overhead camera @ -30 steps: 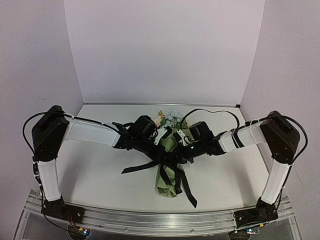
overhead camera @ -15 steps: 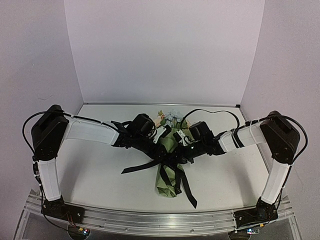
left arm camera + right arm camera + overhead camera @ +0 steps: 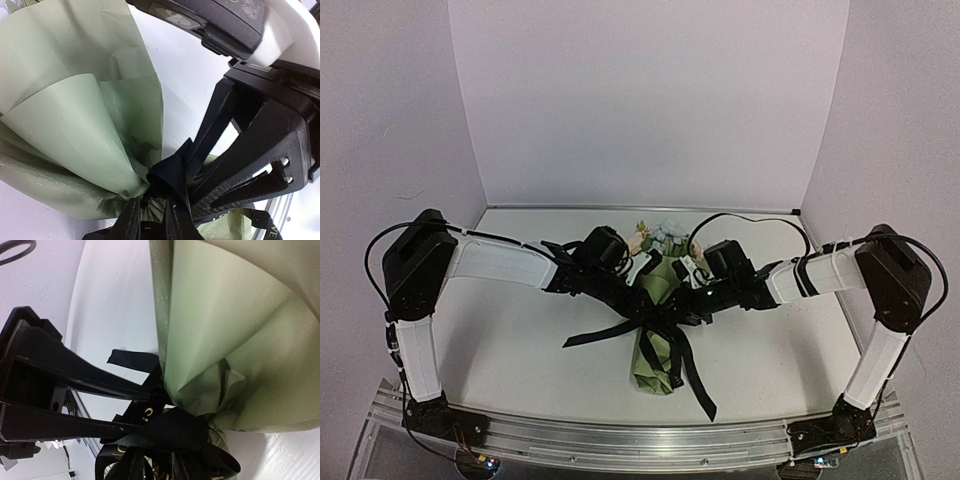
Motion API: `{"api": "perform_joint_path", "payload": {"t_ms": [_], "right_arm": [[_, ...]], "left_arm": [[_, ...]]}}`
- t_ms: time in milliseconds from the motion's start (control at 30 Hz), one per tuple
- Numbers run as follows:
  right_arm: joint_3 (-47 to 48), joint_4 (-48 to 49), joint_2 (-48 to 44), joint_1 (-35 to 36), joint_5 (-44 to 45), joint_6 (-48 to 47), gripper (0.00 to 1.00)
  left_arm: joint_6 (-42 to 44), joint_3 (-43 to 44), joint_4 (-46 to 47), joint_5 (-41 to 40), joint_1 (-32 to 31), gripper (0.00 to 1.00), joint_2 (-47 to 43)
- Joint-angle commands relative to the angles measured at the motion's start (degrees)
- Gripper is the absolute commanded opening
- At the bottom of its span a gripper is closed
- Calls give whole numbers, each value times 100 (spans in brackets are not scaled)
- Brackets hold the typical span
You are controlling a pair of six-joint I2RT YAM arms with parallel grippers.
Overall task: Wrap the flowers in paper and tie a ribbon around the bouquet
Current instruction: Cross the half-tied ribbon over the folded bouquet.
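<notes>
The bouquet (image 3: pixel 653 370) lies along the middle of the table, a cone of sage green paper (image 3: pixel 662 280) with the flowers (image 3: pixel 658 235) showing at its far end. The black ribbon (image 3: pixel 658 318) is knotted round its waist, with tails trailing left and toward the front right. My left gripper (image 3: pixel 638 305) and right gripper (image 3: pixel 680 312) meet at the knot from either side. In the left wrist view the left gripper (image 3: pixel 151 212) stands slightly open in front of the ribbon (image 3: pixel 170 175) and paper (image 3: pixel 75 125). The right gripper (image 3: pixel 157 465) is slightly open too, with a ribbon (image 3: pixel 175 432) loop draped over it.
The white table (image 3: pixel 520 350) ends at a metal rail (image 3: pixel 640 435) along the near edge. Pale walls close in the back and both sides. A black cable (image 3: pixel 750 222) loops above the right forearm.
Both grippers were shut on the ribbon at the knot and now stand slightly open. The right arm has shifted a little to the right. The bouquet has stayed in place.
</notes>
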Motion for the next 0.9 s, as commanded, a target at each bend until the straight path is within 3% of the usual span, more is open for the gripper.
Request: {"api": "perform_joint_path", "payload": {"t_ms": [0, 400, 467, 600, 867], "right_arm": [[-29, 54, -226, 8, 234, 76, 21], [-84, -7, -236, 5, 542, 266, 19], [-87, -12, -220, 7, 558, 294, 16], [22, -34, -114, 3, 472, 385, 1], [449, -25, 146, 4, 83, 561, 0]], "left_arm": [[-44, 255, 166, 149, 29, 18, -71], [-65, 284, 158, 237, 31, 18, -52], [-62, 297, 158, 245, 31, 18, -53], [-69, 321, 158, 308, 31, 16, -27], [-84, 340, 157, 337, 64, 8, 19]]}}
